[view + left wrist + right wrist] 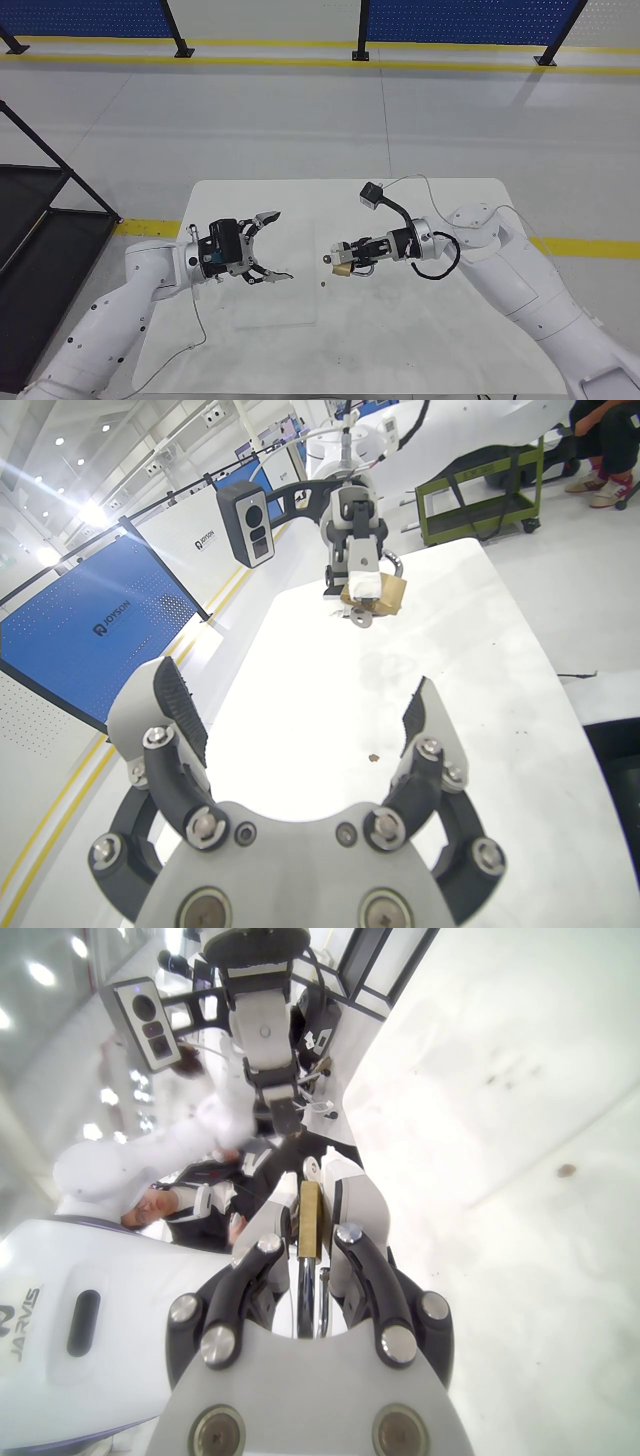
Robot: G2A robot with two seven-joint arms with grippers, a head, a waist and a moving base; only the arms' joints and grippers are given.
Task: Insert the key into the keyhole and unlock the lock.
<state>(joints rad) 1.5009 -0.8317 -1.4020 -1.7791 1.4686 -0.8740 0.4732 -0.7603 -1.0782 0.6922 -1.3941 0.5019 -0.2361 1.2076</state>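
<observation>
Plainly a large robotics lab or test hall: blue perforated partition panels [75, 625] on black feet, yellow lines [300, 62] painted across a pale grey floor [250, 130], bright ceiling lights [59, 441] high overhead, a green wheeled metal cart [477, 502] parked beyond the white counter [400, 330]

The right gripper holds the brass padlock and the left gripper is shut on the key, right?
No: the left gripper is open and empty, in the left wrist view. The right gripper does hold the brass padlock, with the key at its end.
</observation>
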